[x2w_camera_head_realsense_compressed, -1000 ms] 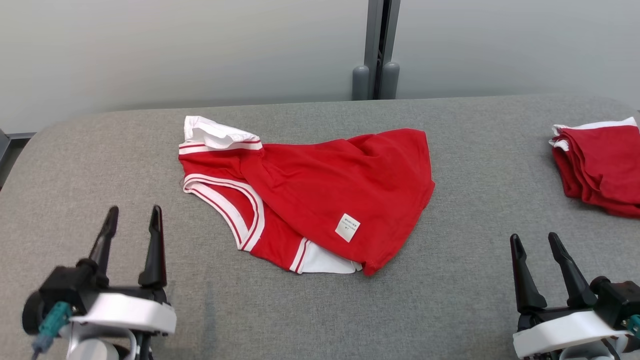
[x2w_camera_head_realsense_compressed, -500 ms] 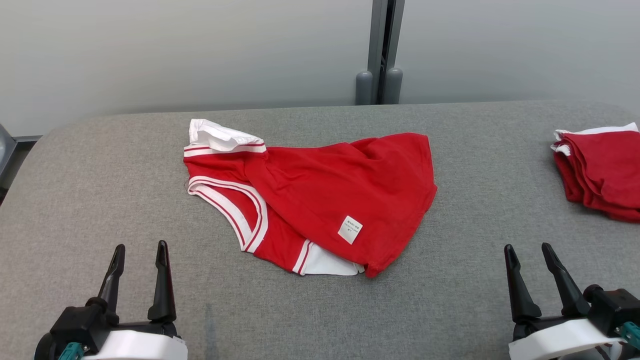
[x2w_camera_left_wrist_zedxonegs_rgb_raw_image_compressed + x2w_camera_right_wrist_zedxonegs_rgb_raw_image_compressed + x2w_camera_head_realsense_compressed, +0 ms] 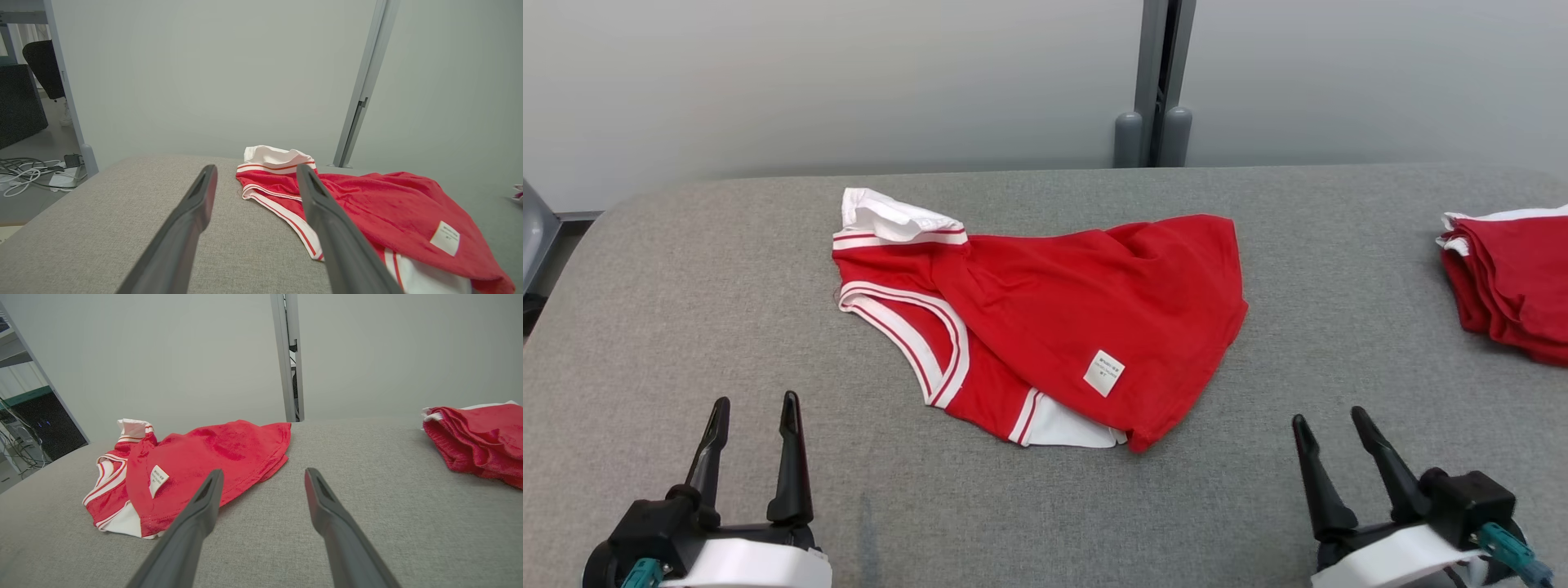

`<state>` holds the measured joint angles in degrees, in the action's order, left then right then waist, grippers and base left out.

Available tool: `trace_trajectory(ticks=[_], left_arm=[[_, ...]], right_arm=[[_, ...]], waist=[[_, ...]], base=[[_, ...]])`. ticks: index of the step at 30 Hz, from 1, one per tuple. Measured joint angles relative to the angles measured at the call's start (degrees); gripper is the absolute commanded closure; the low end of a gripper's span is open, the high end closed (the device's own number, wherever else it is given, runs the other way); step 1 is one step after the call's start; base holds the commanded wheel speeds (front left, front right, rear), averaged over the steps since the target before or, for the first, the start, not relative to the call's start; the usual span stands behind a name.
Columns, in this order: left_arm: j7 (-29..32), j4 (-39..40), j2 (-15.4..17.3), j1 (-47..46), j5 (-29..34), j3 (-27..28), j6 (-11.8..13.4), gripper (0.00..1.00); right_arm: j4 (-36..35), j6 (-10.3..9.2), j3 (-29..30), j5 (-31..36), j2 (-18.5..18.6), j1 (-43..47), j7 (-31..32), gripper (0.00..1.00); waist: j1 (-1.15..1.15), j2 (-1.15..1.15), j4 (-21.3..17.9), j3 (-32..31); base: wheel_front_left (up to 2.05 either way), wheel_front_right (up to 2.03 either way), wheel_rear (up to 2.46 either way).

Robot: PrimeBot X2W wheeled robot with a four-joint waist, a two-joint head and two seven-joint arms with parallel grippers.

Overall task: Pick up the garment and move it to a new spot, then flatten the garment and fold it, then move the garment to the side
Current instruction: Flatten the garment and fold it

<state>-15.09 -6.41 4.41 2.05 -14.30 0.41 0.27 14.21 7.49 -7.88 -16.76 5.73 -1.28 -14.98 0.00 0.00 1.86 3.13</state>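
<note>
Red garment [image 3: 1054, 318] crumpled mid surface [image 3: 727, 269], untouched.
Near left the left fingers [image 3: 790, 465] spread, empty; near right the right fingers [image 3: 1313, 474] spread, empty; both well apart from garment. White label [image 3: 1103, 373] faces up. Folded red pile [image 3: 1515, 273] at right edge.

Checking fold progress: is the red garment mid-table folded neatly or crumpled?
Crumpled, not folded: the red garment lies bunched unevenly on the grey table, its body flopped over the striped neckline, white label showing.
</note>
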Motion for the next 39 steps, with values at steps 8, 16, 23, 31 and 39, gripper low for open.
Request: trace_trajectory(ticks=[8, 16, 23, 31, 39], left_arm=[[0.0, -1.0, -0.79, -2.02, 0.79, -0.52, -1.3, 0.0], [0.0, -2.41, -1.34, -3.92, 1.11, -1.37, -2.69, 0.0], [0.0, -3.02, -1.51, -4.85, 1.11, -1.66, -2.99, 0.0], [0.0, -3.25, -1.55, -5.48, 1.18, -1.37, -3.16, 0.0], [-0.02, -4.14, -1.57, -3.65, 0.66, -0.85, -3.05, 0.0]], right_arm=[[4.72, 0.0, -8.82, -0.64, 0.47, -5.12, -0.01, 0.0], [12.91, 0.0, -15.82, -1.37, 0.76, -11.16, -0.01, 0.0], [19.28, 0.0, -17.53, -1.14, 1.12, -14.0, -0.01, 0.05], [21.71, 0.01, -16.39, -1.19, 1.0, -16.16, -0.01, 1.0], [14.77, 0.01, -13.38, 1.04, 4.72, -13.4, 0.0, 1.0]], waist=[[0.0, 0.0, 2.0, 1.05], [0.0, 0.0, 5.18, 2.42], [0.0, 0.0, 7.83, 3.38], [0.0, 0.0, 9.05, 3.84], [0.0, 0.0, 5.54, 2.16]], base=[[0.0, 0.0, 0.0], [0.0, 0.0, 0.0], [0.0, 0.0, 0.0], [0.0, 0.0, 0.0], [0.0, 0.0, 0.0]])
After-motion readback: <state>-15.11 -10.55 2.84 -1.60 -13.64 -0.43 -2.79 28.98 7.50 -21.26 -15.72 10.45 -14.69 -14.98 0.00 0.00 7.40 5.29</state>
